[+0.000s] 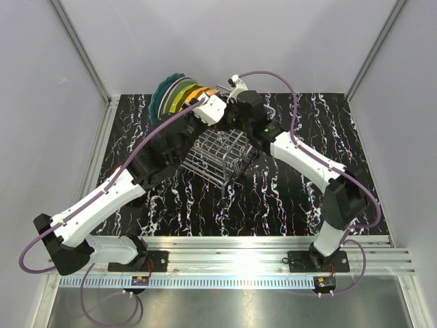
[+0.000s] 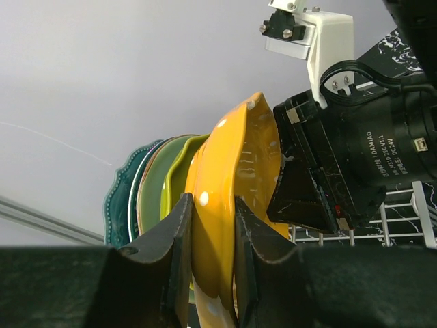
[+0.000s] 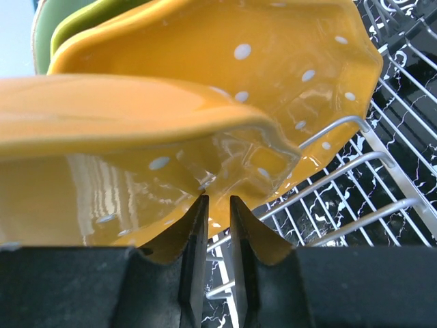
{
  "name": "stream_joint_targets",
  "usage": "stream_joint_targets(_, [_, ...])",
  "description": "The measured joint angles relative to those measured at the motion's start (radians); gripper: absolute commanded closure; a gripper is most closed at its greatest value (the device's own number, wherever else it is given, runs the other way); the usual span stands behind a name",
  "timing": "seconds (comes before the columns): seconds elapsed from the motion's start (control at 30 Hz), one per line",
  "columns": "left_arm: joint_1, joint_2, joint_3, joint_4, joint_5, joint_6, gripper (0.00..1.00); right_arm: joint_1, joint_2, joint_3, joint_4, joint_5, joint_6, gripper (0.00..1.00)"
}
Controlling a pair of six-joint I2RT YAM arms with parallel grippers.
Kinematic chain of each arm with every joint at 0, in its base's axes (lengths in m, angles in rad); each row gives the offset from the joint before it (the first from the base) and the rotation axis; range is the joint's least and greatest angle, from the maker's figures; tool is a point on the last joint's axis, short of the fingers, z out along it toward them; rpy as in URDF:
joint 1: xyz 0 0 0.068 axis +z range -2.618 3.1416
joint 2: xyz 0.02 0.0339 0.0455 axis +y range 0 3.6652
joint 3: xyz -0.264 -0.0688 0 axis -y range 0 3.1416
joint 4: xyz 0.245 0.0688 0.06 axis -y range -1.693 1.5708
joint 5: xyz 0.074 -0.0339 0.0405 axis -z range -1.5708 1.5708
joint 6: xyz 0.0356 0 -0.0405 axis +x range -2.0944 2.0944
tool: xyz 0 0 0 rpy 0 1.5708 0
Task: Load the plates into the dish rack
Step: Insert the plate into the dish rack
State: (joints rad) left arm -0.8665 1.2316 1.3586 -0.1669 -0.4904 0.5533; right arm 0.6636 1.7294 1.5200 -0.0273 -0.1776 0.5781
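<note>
**Overhead and wrist views of a walled cell.** The table (image 1: 293, 205) is a black slab veined with white and stretches well out to either side of the claws. Plain grey walls (image 1: 225, 41) close the cell beyond and beside the claws, with aluminium posts (image 1: 80, 49) running up the corners. A ribbed aluminium rail (image 1: 239, 247) carries both arm bases along the table edge behind the claws.

The left claw (image 2: 212, 201) is closed to a plate's thickness on the dotted orange plate (image 2: 239, 157), one finger on each face. The plate stands on edge and rises past the fingertips. On the outer side of that claw, seen against the grey wall, stand the yellow-green plate (image 2: 179, 171), the mint green plate (image 2: 153, 179) and the teal plate (image 2: 117, 198). They are on edge and packed face to face.

The right claw (image 3: 218, 199) meets the dotted plate from the side opposite that row. Its fingers are drawn almost together, leaving a narrow slit. The tips lie at the plate's lower rim, and whether they pinch it cannot be told.

The dish rack (image 1: 218, 156) sits on the table below both claws, its wires just under the dotted plate's rim. The left arm hides whether the row's lower edges sit in its slots.
</note>
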Motion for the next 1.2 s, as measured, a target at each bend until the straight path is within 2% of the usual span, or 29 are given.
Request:
stream_joint_targets(0.3, [0.002,0.0,-0.019,0.008,-0.007,-0.005,0.98,-0.001,0.017,0.01,-0.003,0.001,0.006,0.74])
stream_joint_targets(0.9, [0.021,0.012,-0.06,0.028,-0.039,-0.058,0.74,-0.012,0.017,0.008,-0.014,0.002,0.007,0.73])
stream_joint_targets(1.0, [0.029,0.012,-0.06,0.032,-0.034,-0.068,0.69,-0.012,0.017,0.008,-0.011,0.002,0.007,0.73])
stream_joint_targets(1.1, [0.029,0.015,-0.06,0.051,-0.012,-0.092,0.59,-0.012,0.017,0.008,-0.011,0.002,0.006,0.73])
stream_joint_targets(1.13, [0.029,0.016,-0.06,0.058,-0.005,-0.097,0.53,-0.012,0.017,0.008,-0.01,0.002,0.007,0.73])
stream_joint_targets(1.2, [0.029,0.017,-0.058,0.064,0.004,-0.106,0.49,-0.012,0.017,0.008,0.0,0.002,0.007,0.72])
